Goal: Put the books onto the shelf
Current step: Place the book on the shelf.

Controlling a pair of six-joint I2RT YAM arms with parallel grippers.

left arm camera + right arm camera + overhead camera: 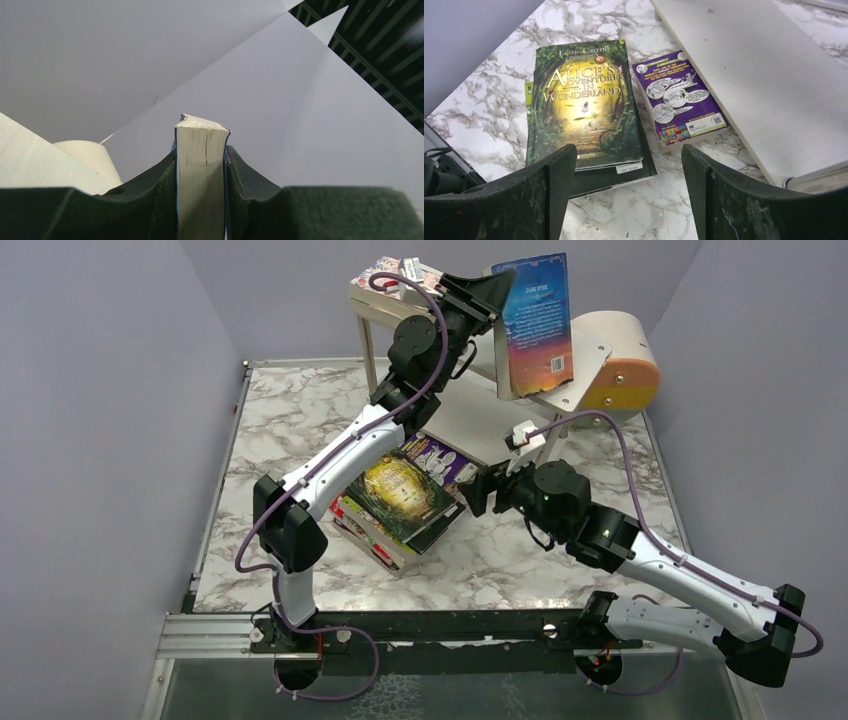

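Observation:
My left gripper [497, 302] is raised to the shelf's top board [585, 358] and is shut on a blue book [538, 325]. The book is upright over the board's right end; whether it touches the board I cannot tell. In the left wrist view its pale page edge [201, 165] fills the gap between the fingers [150, 200] of the left gripper [200, 205]. A pink-patterned book [392, 278] lies on the board's left end. A stack topped by a green book [398, 492] [581, 100] and a purple book [443, 461] [679, 97] lie on the table. My right gripper [472, 494] [629, 165] hovers open beside the stack, holding nothing.
A round beige-and-orange box [622, 362] lies just right of the blue book. The shelf's lower board [480, 418] [764, 75] runs next to the purple book. The marble table [290, 410] is closed in by grey walls, with a metal rail [400, 628] at the near edge.

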